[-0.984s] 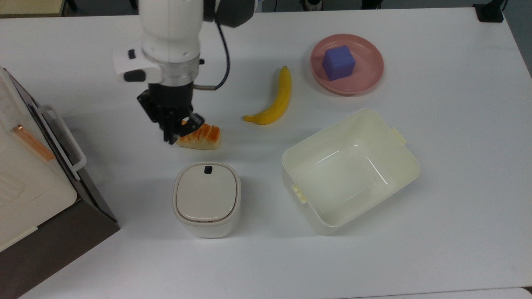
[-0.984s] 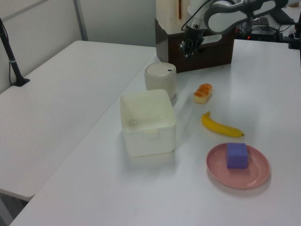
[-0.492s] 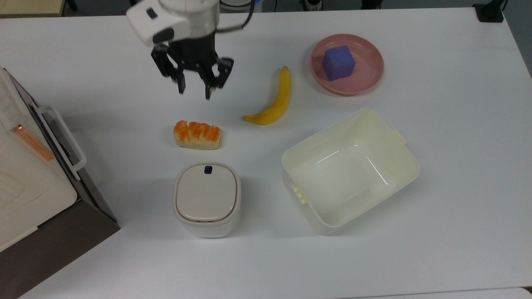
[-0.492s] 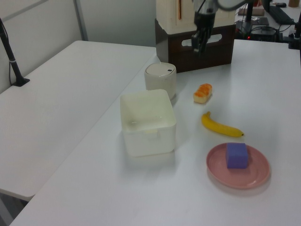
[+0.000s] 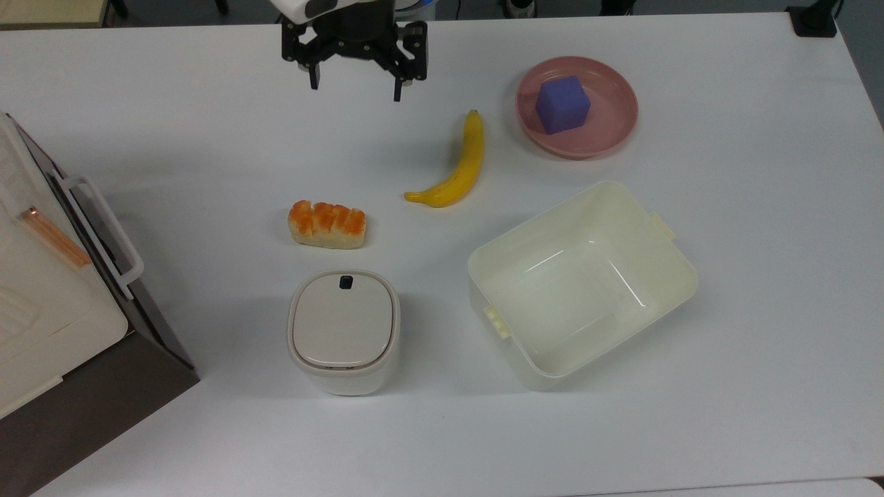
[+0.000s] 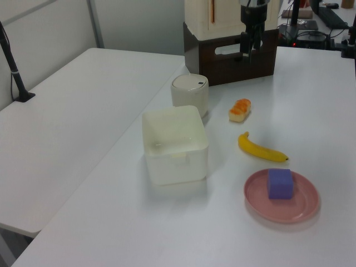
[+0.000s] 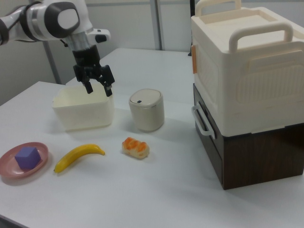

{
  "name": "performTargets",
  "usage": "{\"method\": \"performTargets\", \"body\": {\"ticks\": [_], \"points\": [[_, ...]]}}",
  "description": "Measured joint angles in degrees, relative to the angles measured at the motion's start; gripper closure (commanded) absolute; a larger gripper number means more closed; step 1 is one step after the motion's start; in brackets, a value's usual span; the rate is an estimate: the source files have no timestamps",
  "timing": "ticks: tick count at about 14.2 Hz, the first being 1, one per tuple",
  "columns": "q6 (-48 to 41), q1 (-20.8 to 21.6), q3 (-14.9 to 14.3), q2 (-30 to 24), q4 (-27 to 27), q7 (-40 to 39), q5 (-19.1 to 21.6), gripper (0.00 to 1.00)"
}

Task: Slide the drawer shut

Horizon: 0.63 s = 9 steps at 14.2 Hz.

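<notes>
Pincer: gripper (image 5: 353,81) hangs in the air with both fingers spread wide and nothing between them, above the table (image 5: 760,276) at the top view's upper edge; also seen at (image 7: 99,88) and (image 6: 248,49).
Near, right view: one pink plate (image 7: 9,166) bearing one purple cube (image 7: 27,156); one banana (image 7: 78,156); one orange-topped bread piece (image 7: 136,147).
Drawer: one drawer (image 7: 206,137), dark brown front flush with its dark cabinet, white loop handle (image 7: 203,122) on it; it sits at the right view's right, well apart from the gripper; also at (image 5: 97,241).
On the cabinet: one white appliance (image 7: 247,66) with a copper bar.
Middle: one lidded white canister (image 7: 147,110), near the bread.
Far: one cream open tub (image 7: 83,111), beside the canister.
Count: seven loose things, one arm.
</notes>
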Motion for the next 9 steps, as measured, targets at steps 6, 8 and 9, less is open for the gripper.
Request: {"method": "performTargets", "body": {"ticks": [6, 8, 9], "points": [[-0.26, 4.08, -5.08, -2.54, -0.08, -0.06, 0.0, 0.0], [-0.31, 4.32, -5.34, -2.66, -0.1, -0.06, 0.0, 0.0], [-0.44, 4.33, -5.38, -2.69, -0.1, -0.06, 0.0, 0.0]]}}
